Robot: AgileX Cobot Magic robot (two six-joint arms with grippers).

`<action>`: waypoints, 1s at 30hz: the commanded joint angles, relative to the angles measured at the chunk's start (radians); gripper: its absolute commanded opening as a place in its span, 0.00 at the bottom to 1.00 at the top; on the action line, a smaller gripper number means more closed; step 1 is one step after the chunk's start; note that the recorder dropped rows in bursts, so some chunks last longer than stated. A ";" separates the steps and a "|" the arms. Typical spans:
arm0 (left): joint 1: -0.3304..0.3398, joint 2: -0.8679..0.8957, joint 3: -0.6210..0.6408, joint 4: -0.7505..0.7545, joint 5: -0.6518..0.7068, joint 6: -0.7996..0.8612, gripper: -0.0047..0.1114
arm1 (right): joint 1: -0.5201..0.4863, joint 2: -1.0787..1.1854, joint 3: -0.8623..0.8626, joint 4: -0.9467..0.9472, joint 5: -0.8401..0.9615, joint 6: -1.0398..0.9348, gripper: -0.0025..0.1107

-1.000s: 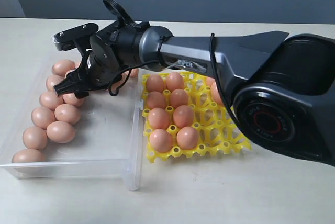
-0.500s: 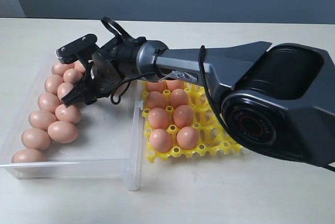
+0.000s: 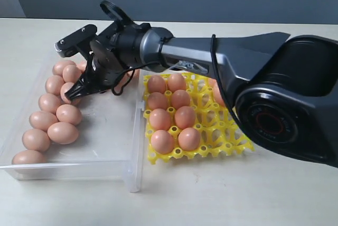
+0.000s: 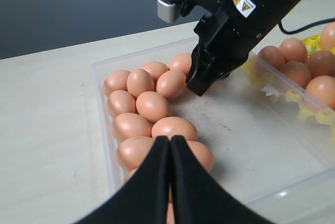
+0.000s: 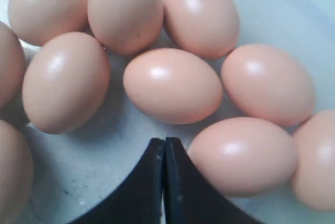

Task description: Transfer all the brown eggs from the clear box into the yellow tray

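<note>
Several brown eggs [image 3: 62, 132] lie along the left side of the clear box [image 3: 108, 136], and more eggs [image 3: 185, 116] fill cups of the yellow tray [image 3: 227, 142] to its right. My right gripper [image 3: 72, 95] reaches across into the box, tips down among the far eggs. Its jaws are shut with nothing between them. In the right wrist view the gripper [image 5: 165, 143] is over the box floor with an egg [image 5: 242, 154] right beside one finger. My left gripper [image 4: 170, 140] is shut and empty, above the eggs [image 4: 174, 127] at the box's other end.
The right arm's dark body [image 3: 274, 94] hangs over the tray's right half and hides some cups. The box's low clear walls [image 3: 134, 131] separate it from the tray. The pale table [image 3: 211, 194] lies in front.
The right gripper's jaws have gone from open to shut without taking an egg. Its tips shifted slightly among the far eggs, and a few of those eggs moved a little.
</note>
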 commanded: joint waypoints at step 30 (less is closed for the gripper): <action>-0.001 -0.005 0.004 0.000 -0.010 -0.003 0.04 | -0.013 0.059 -0.005 -0.238 -0.031 0.528 0.35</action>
